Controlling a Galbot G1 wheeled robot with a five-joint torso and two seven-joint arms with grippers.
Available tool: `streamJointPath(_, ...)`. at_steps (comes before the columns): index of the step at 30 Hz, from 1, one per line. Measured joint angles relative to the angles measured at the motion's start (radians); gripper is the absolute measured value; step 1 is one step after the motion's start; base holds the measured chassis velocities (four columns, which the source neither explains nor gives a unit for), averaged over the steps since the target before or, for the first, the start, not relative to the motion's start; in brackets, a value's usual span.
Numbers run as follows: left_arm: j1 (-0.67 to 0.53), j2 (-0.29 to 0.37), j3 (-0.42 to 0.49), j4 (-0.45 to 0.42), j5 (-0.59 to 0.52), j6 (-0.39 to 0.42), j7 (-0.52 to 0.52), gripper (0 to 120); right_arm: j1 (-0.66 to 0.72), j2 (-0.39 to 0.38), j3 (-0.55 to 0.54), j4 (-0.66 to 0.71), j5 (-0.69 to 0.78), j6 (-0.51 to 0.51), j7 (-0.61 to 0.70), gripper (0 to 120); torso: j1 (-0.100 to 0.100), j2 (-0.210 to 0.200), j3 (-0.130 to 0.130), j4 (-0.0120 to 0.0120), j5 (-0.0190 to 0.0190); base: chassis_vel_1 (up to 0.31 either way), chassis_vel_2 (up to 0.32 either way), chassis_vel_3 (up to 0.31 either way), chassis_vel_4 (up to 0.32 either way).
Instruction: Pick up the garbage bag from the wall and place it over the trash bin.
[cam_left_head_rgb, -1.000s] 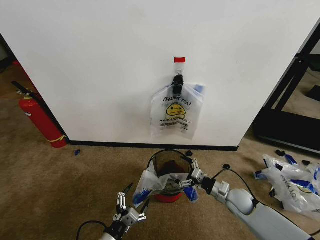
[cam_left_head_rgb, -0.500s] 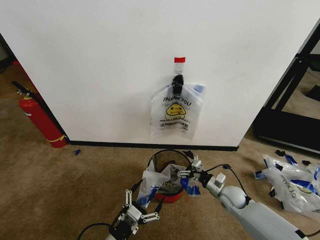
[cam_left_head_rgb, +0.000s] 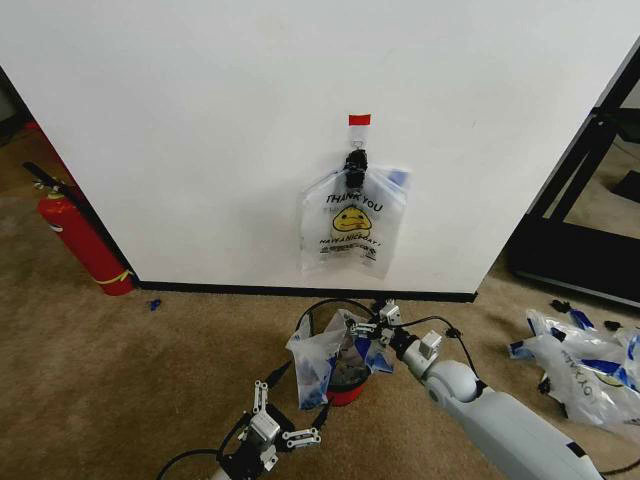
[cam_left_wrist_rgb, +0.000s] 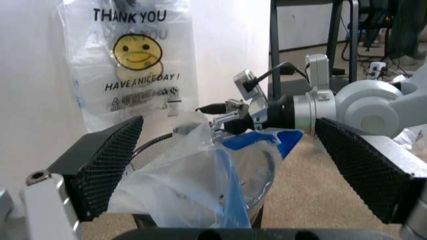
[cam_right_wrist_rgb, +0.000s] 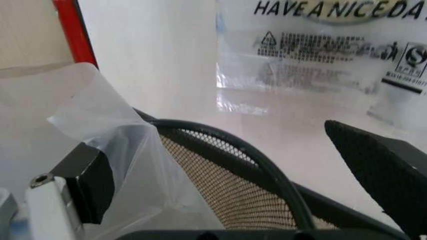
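A red fire extinguisher (cam_left_head_rgb: 78, 240) stands at 9 o'clock against the wall (cam_left_head_rgb: 200, 120). At 6 o'clock the left pincer (cam_left_head_rgb: 277, 430) hovers well above the carpet (cam_left_head_rgb: 120, 380), fingers spread wide and holding nothing, just short of the trash bin (cam_left_head_rgb: 340, 385). A garbage bag (cam_left_head_rgb: 325, 352) is draped over the bin's rim, bunched on the near-left side. At the bin's 2 o'clock edge the right pincer (cam_left_head_rgb: 372, 326) has its fingers open astride the rim, touching the bag's film and blue handle. At 12 o'clock a second bag (cam_left_head_rgb: 352, 228) hangs from a black clip (cam_left_head_rgb: 355, 163) under red tape (cam_left_head_rgb: 359, 120). More bags (cam_left_head_rgb: 585, 370) lie at 4 o'clock.
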Motion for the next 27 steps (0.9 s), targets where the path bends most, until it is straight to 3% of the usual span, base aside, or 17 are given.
streamJointPath(5,0.003,0.002,-0.003,0.001,0.004,0.001,0.0,100,0.002,0.005,-0.002,0.008,0.0,-0.003,0.003,100,0.0,0.0,0.0,0.0001,0.0002,0.0,0.0,0.0,0.0)
streamJointPath(11,0.003,0.007,-0.009,0.001,0.004,0.001,-0.003,100,-0.026,-0.062,0.023,0.065,-0.019,-0.006,-0.048,100,0.0,0.0,0.0,0.0,0.0004,0.0,0.0,0.0,0.0)
streamJointPath(18,-0.007,0.007,-0.001,0.011,0.007,0.001,-0.005,100,-0.097,-0.219,0.158,0.101,-0.03,0.003,-0.342,100,0.0,0.0,0.0,-0.0003,0.0001,0.0,0.0,0.0,0.0)
streamJointPath(21,-0.01,0.006,0.002,0.012,0.008,0.001,-0.004,100,-0.102,-0.231,0.174,0.104,-0.021,0.013,-0.381,100,0.0,0.0,0.0,-0.0003,0.0001,0.0,0.0,0.0,0.0)
streamJointPath(23,-0.015,0.007,0.006,0.011,0.009,0.005,-0.003,100,-0.116,-0.261,0.22,0.136,0.05,0.052,-0.483,100,0.0,0.0,0.0,0.0,0.0001,0.0,0.0,0.0,0.0)
streamJointPath(27,-0.029,0.023,-0.013,-0.01,0.0,0.013,-0.003,100,-0.123,-0.264,0.235,0.196,0.139,0.094,-0.428,100,0.0,0.0,0.0,0.0003,0.0002,0.0,0.0,0.0,0.0)
